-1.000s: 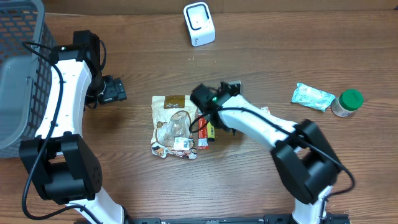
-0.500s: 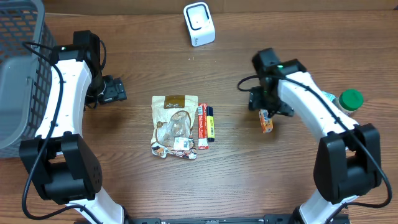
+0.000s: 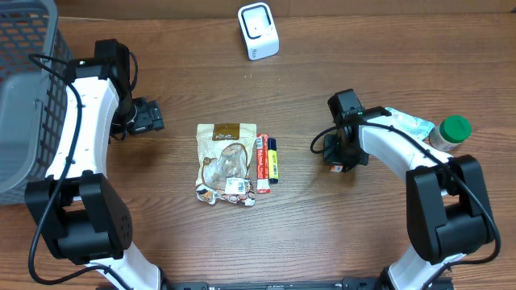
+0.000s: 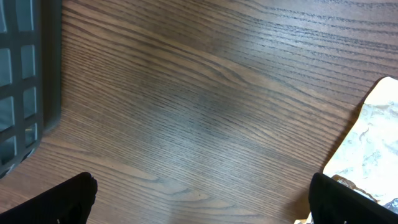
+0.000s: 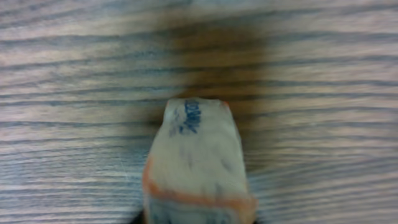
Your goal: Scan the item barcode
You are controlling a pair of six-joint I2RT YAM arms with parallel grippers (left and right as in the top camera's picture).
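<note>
A small white and orange packet point(image 5: 196, 160) fills the lower middle of the right wrist view, blurred, close above the wood. My right gripper point(image 3: 339, 155) is closing on it, right of the table's middle; only a sliver of orange point(image 3: 333, 167) shows under it from overhead. The white barcode scanner point(image 3: 258, 31) stands at the back centre, well away from that gripper. My left gripper point(image 3: 147, 118) hangs open over bare wood on the left, and its dark fingertips point(image 4: 68, 199) have nothing between them.
A brown snack bag point(image 3: 227, 161), a red stick point(image 3: 262, 163) and a yellow-black stick point(image 3: 274, 159) lie side by side mid-table. At the right are a teal packet point(image 3: 407, 122) and a green-capped bottle point(image 3: 450, 133). A grey basket point(image 3: 24, 97) fills the left edge.
My right arm swung from the items in the middle to the right side, over the small orange packet, then dropped lower and nearer. The left arm stayed still.
</note>
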